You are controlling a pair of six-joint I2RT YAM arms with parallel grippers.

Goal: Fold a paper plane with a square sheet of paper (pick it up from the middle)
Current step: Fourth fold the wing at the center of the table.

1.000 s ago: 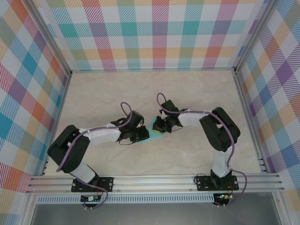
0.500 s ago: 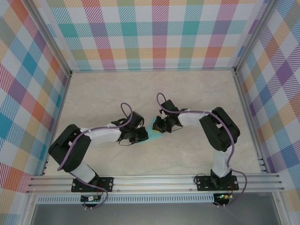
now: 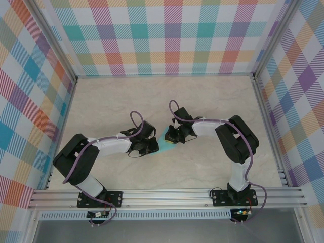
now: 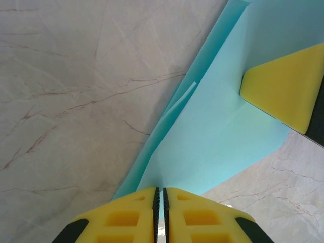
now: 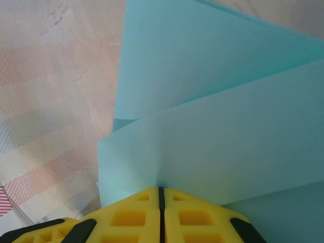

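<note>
Top external view: folded turquoise sheet of thin paper [image 3: 164,139] sits about the middle of the pale marbled table [image 3: 212,96], well apart from all its edges, between both pincers. Left wrist view: left gripper [image 4: 160,195] slightly open, yellow jaws at the sheet's edge. Right wrist view: right gripper [image 5: 161,191] closed, clamped on a folded layer.

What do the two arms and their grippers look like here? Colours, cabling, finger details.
The left arm and right arm both have white links between bulky black joint housings, mounted on black base plates. A purple cable loops along each arm. The left gripper and right gripper have yellow fingers with rectangular moulded pockets, backed in black.
</note>
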